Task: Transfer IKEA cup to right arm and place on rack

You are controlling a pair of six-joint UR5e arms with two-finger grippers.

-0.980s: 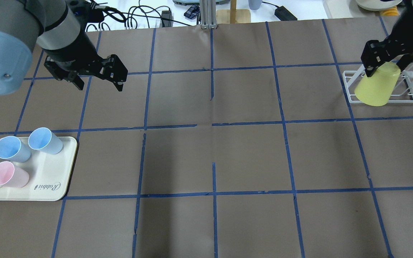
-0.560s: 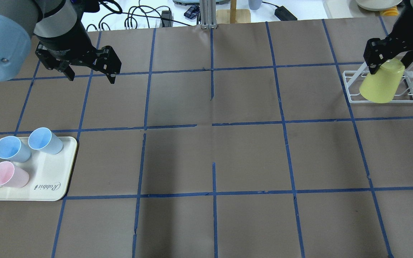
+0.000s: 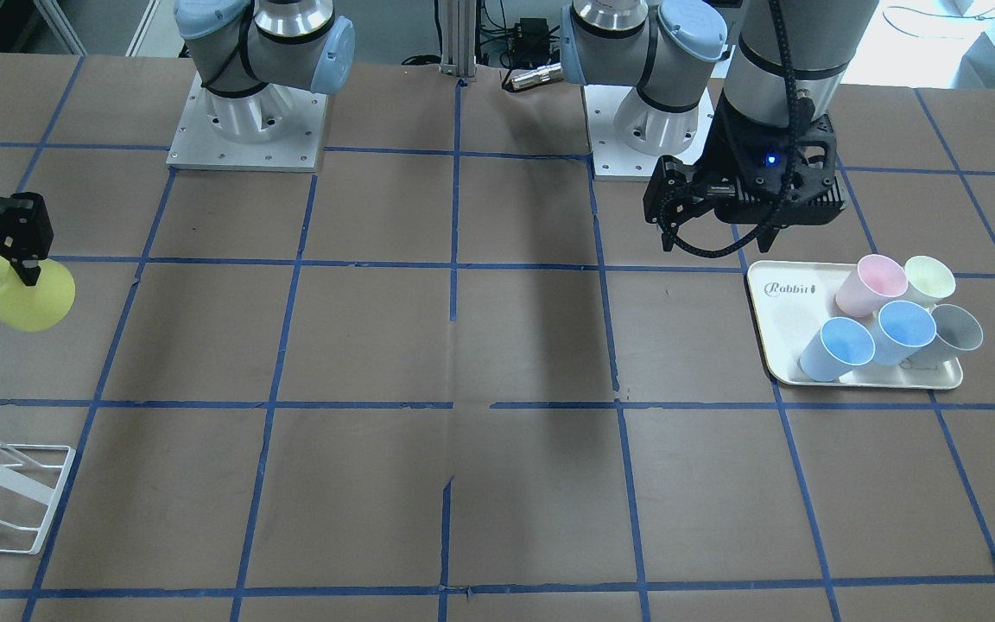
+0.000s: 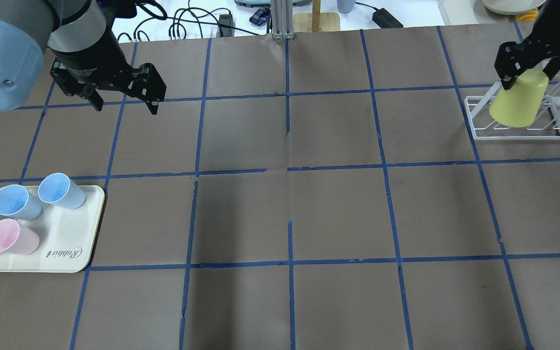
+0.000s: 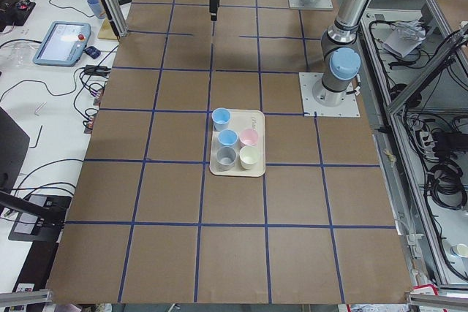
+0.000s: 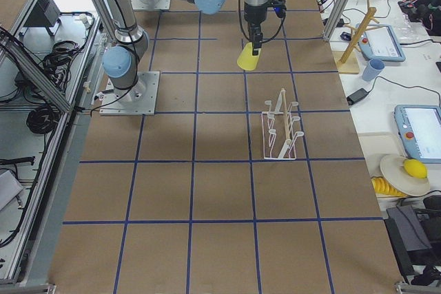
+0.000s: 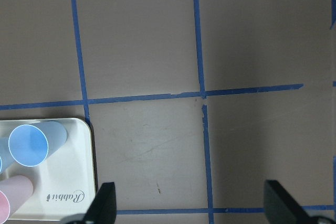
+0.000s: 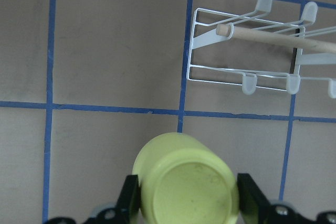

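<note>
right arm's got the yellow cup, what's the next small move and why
Probably carry it outward, away from the robot's base, until it hangs over the rack's prongs, with the fingers kept shut. The right gripper clamps the IKEA cup bottom-up in the air. In the right side view the rack stands farther out, not under the cup, so lowering now would likely miss.

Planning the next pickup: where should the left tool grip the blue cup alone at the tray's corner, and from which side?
Probably the upper wall of the blue cup, approached from the table's middle: it stands upright, mouth up, and the other cups crowd only its opposite side, leaving the left tool room.
</note>
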